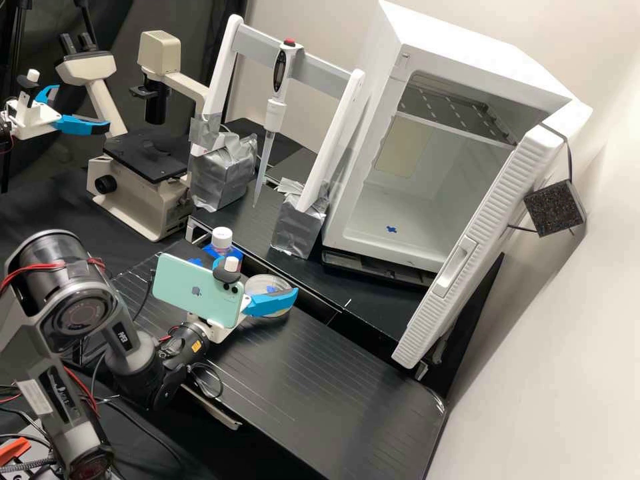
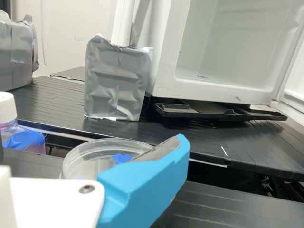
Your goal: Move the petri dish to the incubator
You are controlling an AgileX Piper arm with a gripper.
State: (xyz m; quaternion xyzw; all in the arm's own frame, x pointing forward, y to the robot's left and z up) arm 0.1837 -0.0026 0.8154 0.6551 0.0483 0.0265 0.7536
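The end effector [image 1: 268, 304] partly hides the petri dish [image 2: 86, 164].

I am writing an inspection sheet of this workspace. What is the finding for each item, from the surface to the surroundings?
Surface: black ribbed bench, with pale streaks.
Petri dish: clear, round, a blue patch in it, at the gripper; it is not gripped.
Incubator: white, door open, wire-like shelf high inside, small blue piece on the floor.
Clutter: white-capped bottle, pipette on a stand, microscope.
Gripper: beside the dish, a pale green phone close by it.
Cables: black loop near the wrist, red wires on the arm.
Surroundings: pale wall beside the incubator, dark cloth behind the microscope.
Spills: nothing seen.
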